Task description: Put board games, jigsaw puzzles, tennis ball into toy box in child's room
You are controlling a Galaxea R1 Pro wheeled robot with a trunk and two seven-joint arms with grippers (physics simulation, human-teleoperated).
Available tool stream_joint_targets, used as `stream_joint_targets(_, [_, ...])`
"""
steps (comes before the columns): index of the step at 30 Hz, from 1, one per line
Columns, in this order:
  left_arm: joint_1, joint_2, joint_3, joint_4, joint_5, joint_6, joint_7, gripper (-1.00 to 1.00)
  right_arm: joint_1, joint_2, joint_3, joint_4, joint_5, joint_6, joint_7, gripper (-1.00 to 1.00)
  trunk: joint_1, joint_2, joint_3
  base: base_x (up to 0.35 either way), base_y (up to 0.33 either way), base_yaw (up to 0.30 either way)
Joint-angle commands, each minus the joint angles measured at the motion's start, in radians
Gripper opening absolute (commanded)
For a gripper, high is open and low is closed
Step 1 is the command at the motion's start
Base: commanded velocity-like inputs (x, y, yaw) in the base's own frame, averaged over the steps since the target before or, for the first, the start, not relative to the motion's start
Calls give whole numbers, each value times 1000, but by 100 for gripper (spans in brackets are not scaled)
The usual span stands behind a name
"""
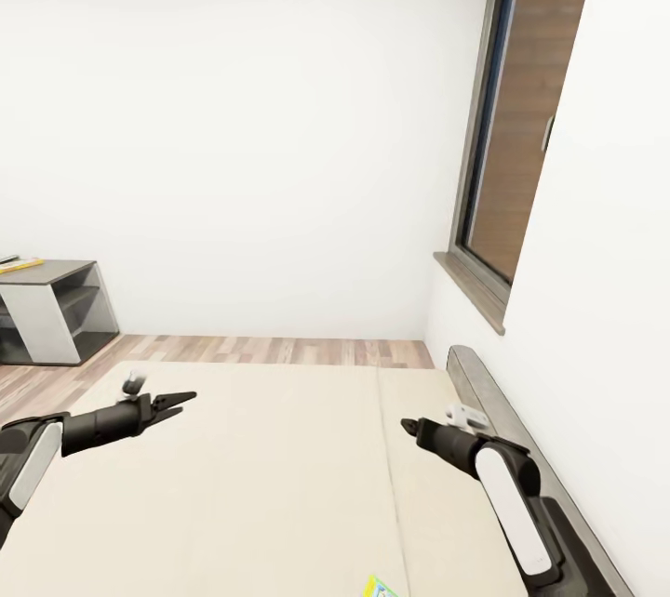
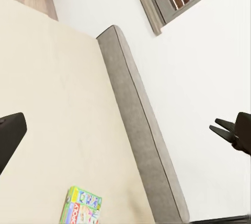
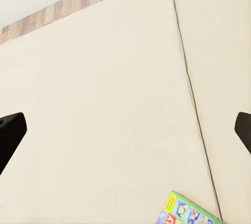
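I look down on the bed (image 1: 242,485), a cream mattress with a seam and a grey headboard (image 1: 484,392) on its right. One green board game (image 2: 81,205) with colourful print lies flat on the mattress, and its corner shows at the near edge (image 1: 383,588) and beside the seam (image 3: 188,211). My left gripper (image 1: 179,404) hovers open over the bed's left part. My right gripper (image 1: 408,428) hovers open near the headboard. Both are empty and well short of the game. An end of the table (image 1: 56,309) stands at far left. The toy box, ball and puzzles are out of view.
A thin flat yellow thing (image 1: 20,265) lies on the table top, too small to identify. Wood floor (image 1: 279,351) runs between the bed and the white far wall. A window (image 1: 521,113) with a sill sits in the right wall above the headboard.
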Motion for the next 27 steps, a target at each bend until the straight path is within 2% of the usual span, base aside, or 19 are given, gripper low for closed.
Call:
stream_joint_targets(1, [0,1,1,0,1,6,-13,100,-7,0,2,5,-10,6,-12,100,0,-1,0,0,0,0])
stream_joint_targets(2, [0,3,1,0,1,6,-26,100,-15,2,2,12,-9,12,-13,100,0,-1,0,0,0,0])
stream_joint_targets(5, [0,16,2,2,-3,11,-126,100,-71,15,2,106,-4,41,-16,100,0,-1,0,0,0,0])
stream_joint_targets(7, [0,40,3,3,-3,13,-215,100,-118,21,1,198,0,48,-18,100,0,-1,0,0,0,0])
stream_joint_targets(10, [0,70,2,3,-1,16,-318,100,-162,32,1,287,2,49,-22,100,0,-1,0,0,0,0])
stream_joint_targets(11, [0,81,2,3,-3,19,-376,100,-182,39,1,332,3,48,-29,100,0,-1,0,0,0,0])
stream_joint_targets(12, [0,88,2,3,-4,24,-430,100,-202,46,1,376,3,46,-38,100,0,-1,0,0,0,0])
stream_joint_targets(15, [0,96,0,3,-8,43,-517,100,-243,60,1,484,4,34,-60,100,0,-1,0,0,0,0])
stream_joint_targets(19, [1,93,-6,26,-14,42,-527,100,-279,66,1,587,4,-5,-71,100,0,-1,0,0,0,0])
stream_joint_targets(22, [1,91,-8,39,-18,41,-527,100,-298,78,2,646,4,-18,-74,100,0,-1,0,0,0,0])
stream_joint_targets(27, [1,90,-7,47,-22,41,-527,100,-352,89,6,797,6,-31,-78,100,0,-1,0,0,0,0])
